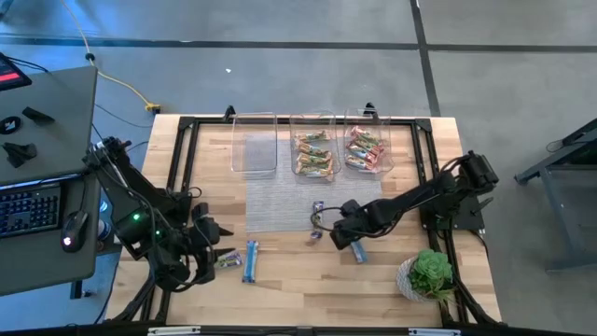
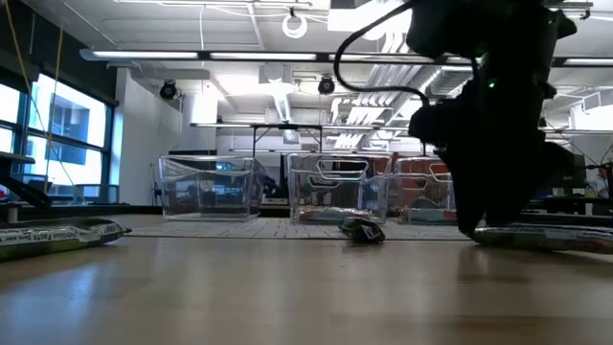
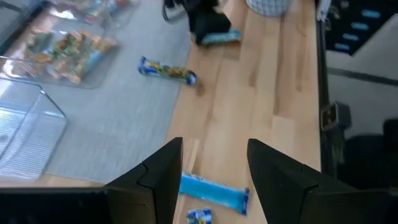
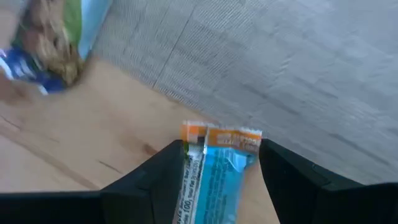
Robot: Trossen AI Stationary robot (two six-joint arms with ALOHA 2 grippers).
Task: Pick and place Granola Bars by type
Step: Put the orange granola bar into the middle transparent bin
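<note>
My right gripper (image 1: 347, 239) is low over the wood near the grey mat. Its open fingers stand on either side of a blue bar with an orange end (image 4: 219, 171), which lies flat on the table (image 2: 546, 236). My left gripper (image 1: 213, 246) is open and empty at the front left, just short of a blue bar (image 3: 214, 191) and a second bar (image 1: 227, 259) on the wood. A blue and purple bar (image 1: 318, 207) lies on the mat. It reaches over the mat's edge. My right gripper's fingers (image 4: 163, 177) stand close along the blue bar's two long edges (image 4: 189, 168), coming slanting down along the bar, which lies flat on the wood. I cannot tell whether they touch it.
Three clear bins stand at the mat's far edge: the left one (image 1: 254, 142) empty, the middle one (image 1: 313, 149) with tan and green bars, the right one (image 1: 366, 147) with red bars. A potted plant (image 1: 430, 273) stands at the front right. A black frame (image 1: 424, 168) rims the table.
</note>
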